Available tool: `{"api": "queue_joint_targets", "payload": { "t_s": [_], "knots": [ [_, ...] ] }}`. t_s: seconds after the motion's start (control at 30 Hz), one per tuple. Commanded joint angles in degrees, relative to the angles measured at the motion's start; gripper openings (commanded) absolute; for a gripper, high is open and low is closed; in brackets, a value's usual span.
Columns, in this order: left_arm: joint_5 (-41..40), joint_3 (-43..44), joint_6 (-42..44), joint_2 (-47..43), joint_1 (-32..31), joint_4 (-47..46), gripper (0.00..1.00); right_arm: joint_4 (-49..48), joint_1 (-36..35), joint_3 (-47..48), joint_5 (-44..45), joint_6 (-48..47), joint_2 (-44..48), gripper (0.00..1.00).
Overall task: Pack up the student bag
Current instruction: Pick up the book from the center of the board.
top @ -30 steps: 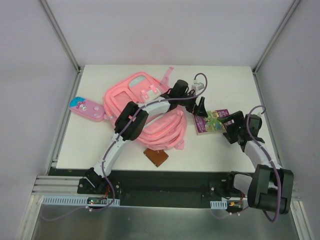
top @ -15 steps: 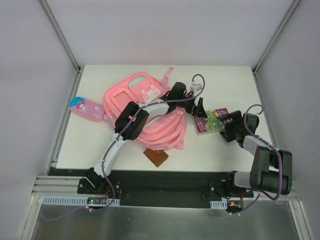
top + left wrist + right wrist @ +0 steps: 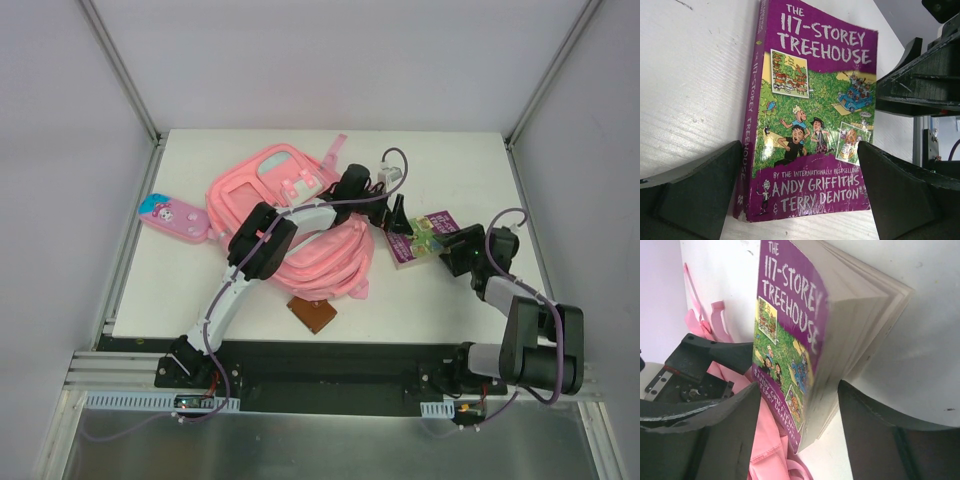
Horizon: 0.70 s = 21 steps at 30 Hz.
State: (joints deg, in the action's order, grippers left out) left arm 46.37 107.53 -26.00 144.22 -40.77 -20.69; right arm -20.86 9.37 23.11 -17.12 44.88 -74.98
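Note:
The student bag (image 3: 290,210), a large pink backpack, lies flat at mid-table under my left arm. Just right of it lies a purple paperback, "The 117-Storey Treehouse" (image 3: 424,238). My left gripper (image 3: 398,216) hovers over the book's left end. In the left wrist view it (image 3: 800,200) is open, its fingers wide on either side of the cover (image 3: 810,110). My right gripper (image 3: 800,425) straddles the book's page edge (image 3: 840,340) from the right. Its jaws are partly narrowed, with gaps still showing on both sides. Pink bag fabric (image 3: 765,445) shows behind.
A small pink cartoon pencil case (image 3: 172,217) lies left of the bag. A brown flat item (image 3: 312,313) sits near the front edge. The white plug with a cable (image 3: 390,172) behind the left gripper is part of my arm. The table (image 3: 470,170) has raised rails along its sides.
My right gripper has slid in toward the book and its jaws have narrowed around the page edge. The book has turned slightly. My left gripper has stayed open and barely moved.

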Motion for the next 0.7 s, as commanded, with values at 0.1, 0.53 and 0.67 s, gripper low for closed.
{"api": "queue_joint_targets", "payload": {
  "t_s": [0.1,0.53,0.67],
  "knots": [
    [5.05,-0.39,-1.16,-1.14,-1.94,2.76,0.99,-7.70,-1.28,1.76,-6.60,-1.55,-0.24,0.60],
    [6.28,0.05,-1.60,-1.40,-2.47,2.84,0.99,-13.33,-3.04,2.11,-9.07,-1.47,-5.18,0.45],
    [6.10,-0.12,-1.42,-1.75,-2.38,2.85,0.99,-12.36,-3.13,2.20,-8.54,-1.73,-5.26,0.46]
  ]
}}
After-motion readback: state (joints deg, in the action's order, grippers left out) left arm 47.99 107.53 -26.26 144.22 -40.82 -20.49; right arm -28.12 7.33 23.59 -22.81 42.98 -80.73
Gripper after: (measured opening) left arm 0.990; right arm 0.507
